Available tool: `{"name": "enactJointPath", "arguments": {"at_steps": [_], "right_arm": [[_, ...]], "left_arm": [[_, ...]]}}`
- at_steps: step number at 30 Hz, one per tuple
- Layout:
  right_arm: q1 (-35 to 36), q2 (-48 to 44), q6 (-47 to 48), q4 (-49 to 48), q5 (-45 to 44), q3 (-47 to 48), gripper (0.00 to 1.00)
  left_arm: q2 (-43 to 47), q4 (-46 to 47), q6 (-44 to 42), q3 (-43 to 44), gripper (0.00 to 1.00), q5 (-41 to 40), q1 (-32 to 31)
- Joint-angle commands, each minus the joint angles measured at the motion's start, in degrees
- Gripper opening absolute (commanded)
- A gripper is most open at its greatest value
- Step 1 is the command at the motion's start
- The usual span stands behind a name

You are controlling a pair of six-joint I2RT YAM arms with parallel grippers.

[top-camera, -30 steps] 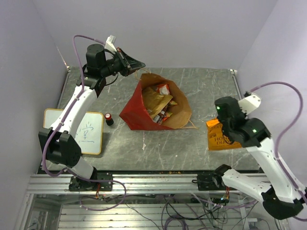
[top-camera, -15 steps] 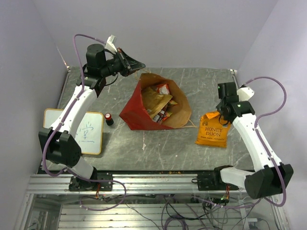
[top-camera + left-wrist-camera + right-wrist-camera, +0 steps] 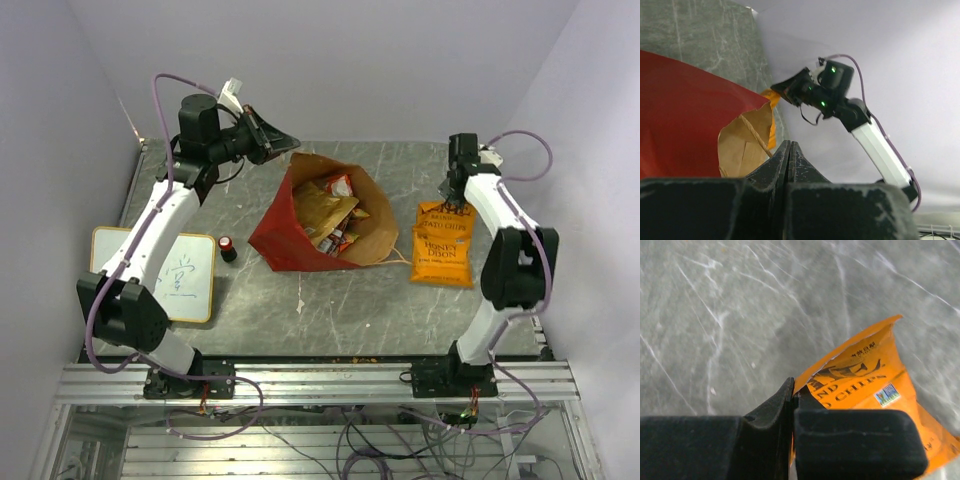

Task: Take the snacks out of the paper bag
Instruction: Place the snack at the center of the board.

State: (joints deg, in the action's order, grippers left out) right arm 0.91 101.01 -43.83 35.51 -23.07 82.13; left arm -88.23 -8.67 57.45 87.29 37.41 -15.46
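Observation:
The paper bag (image 3: 283,232), red outside and brown inside, lies open at mid table with several snacks (image 3: 335,212) inside. My left gripper (image 3: 288,143) is shut at the bag's far rim; in the left wrist view its tips (image 3: 789,145) meet where the cord handle (image 3: 756,135) ends, above the red bag wall (image 3: 685,115). The large orange chip bag (image 3: 443,245) is right of the paper bag, its far end held up off the table. My right gripper (image 3: 450,195) is shut on its far top edge, and the right wrist view shows the gripper (image 3: 794,390) pinching the orange packet (image 3: 875,390).
A yellow-framed whiteboard (image 3: 175,272) lies at the left near edge. A small red-and-black cylinder (image 3: 228,248) stands between it and the paper bag. Lilac walls close in the table at the back and both sides; the right table edge (image 3: 505,215) is near the chip bag.
My right arm has swung from the near right toward the far right, dragging the orange chip bag with it; the bag is now beside the paper bag, its far end still held up. The left arm has not moved.

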Motion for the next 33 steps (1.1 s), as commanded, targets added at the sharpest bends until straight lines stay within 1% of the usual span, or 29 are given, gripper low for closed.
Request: {"name": "enactJointPath", "arguments": {"at_steps": [1, 2, 3, 6, 8, 10, 13, 15, 18, 20, 22, 25, 29, 33], "right_arm": [[-1.2, 11.1, 1.2, -3.9, 3.4, 8.8, 0.0], [-1.4, 13.7, 1.4, -3.6, 4.2, 10.8, 0.0], [-1.6, 16.9, 1.8, -3.2, 4.9, 12.5, 0.03], [-2.6, 23.0, 2.7, -0.6, 8.6, 18.0, 0.24], [-3.4, 24.2, 3.8, 0.9, 12.3, 20.3, 0.42], [-3.6, 22.5, 5.1, 0.9, 14.5, 20.2, 0.61], [-3.6, 17.0, 7.1, -0.1, 18.3, 16.8, 0.76], [-3.6, 11.1, 8.0, 0.3, 22.2, 12.9, 0.84], [-3.7, 3.7, 9.2, 2.1, 25.8, 6.3, 0.93], [-3.7, -2.3, 9.4, 1.3, 28.2, -0.8, 0.99], [-3.7, -8.6, 10.2, -0.3, 29.6, -7.6, 1.0], [-3.9, -17.3, 11.8, 1.0, 29.5, -14.3, 1.0], [-4.0, -26.4, 16.3, 4.8, 31.7, -19.7, 1.0], [-4.0, -33.3, 20.2, 6.7, 37.3, -22.8, 1.0]], "left_arm": [[3.9, -3.4, -1.7, -0.3, 0.08, -1.5, 0.4], [4.2, -3.7, -1.7, -0.3, 0.08, -1.9, 0.4], [4.4, -4.0, -1.7, -0.3, 0.08, -2.2, 0.3], [4.7, -4.8, -1.5, 0.1, 0.08, -2.7, 0.2], [5.4, -4.9, -1.4, -0.1, 0.07, -3.4, 0.0], [6.4, -4.7, -0.9, -0.7, 0.07, -4.4, 0.0], [7.2, -4.3, -0.2, -1.3, 0.07, -4.9, 0.0], [7.3, -4.8, -0.5, -1.3, 0.07, -5.6, 0.0], [7.4, -4.2, -0.4, -2.2, 0.07, -6.4, 0.0], [7.4, -2.2, 0.4, -3.5, 0.07, -6.2, 0.0], [7.2, -0.4, 1.1, -4.6, 0.07, -6.1, 0.0], [6.2, 0.8, 1.7, -5.0, 0.07, -5.2, 0.0], [5.8, -0.4, 0.8, -4.2, 0.07, -5.1, 0.0], [6.0, -3.2, -1.3, -3.0, 0.07, -4.3, 0.0]]}}
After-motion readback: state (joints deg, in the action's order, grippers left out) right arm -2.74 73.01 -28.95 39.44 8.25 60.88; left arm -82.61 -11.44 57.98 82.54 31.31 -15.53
